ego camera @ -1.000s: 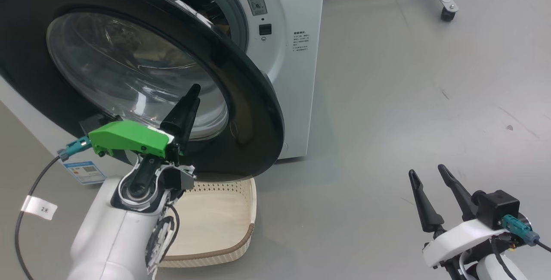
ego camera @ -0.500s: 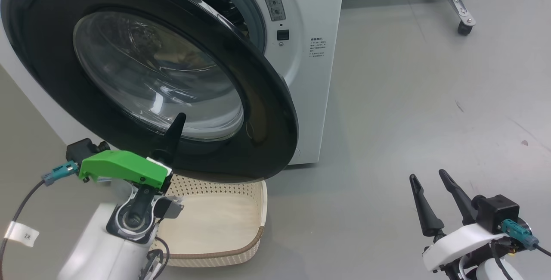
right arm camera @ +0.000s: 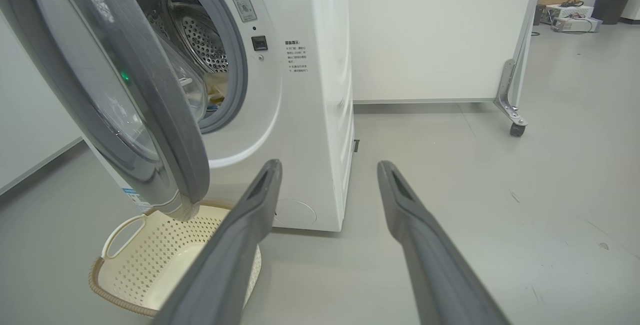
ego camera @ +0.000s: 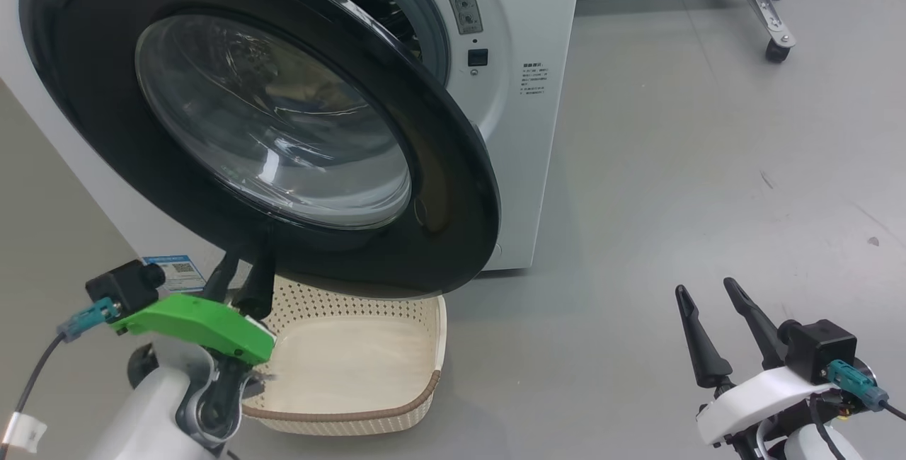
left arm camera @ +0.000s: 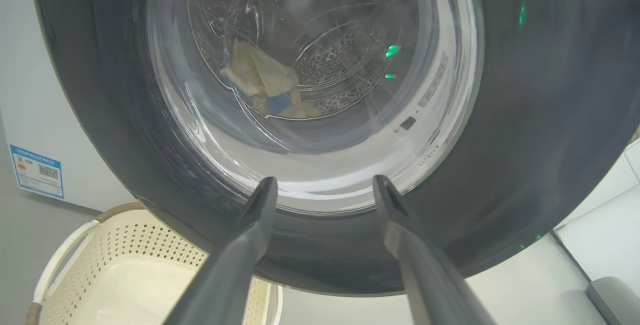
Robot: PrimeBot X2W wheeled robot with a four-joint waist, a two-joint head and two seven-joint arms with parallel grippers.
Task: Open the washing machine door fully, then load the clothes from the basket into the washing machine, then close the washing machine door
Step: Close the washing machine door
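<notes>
One arm is nearer: the left gripper (ego camera: 241, 282), spread and empty, points at the outer face of the half-open, glossy black-rimmed round washing machine door (ego camera: 453, 184). Spread likewise, the right gripper (ego camera: 704, 287) stands well apart. Cream blue-trimmed clothes (left arm camera: 262, 82) lie inside the drum.

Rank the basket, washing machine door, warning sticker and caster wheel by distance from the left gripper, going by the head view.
1. basket, right beside the left gripper, and washing machine door, rim just above it: too close to call.
2. warning sticker, on the washing machine front beyond the door.
3. caster wheel, far upper right.
</notes>
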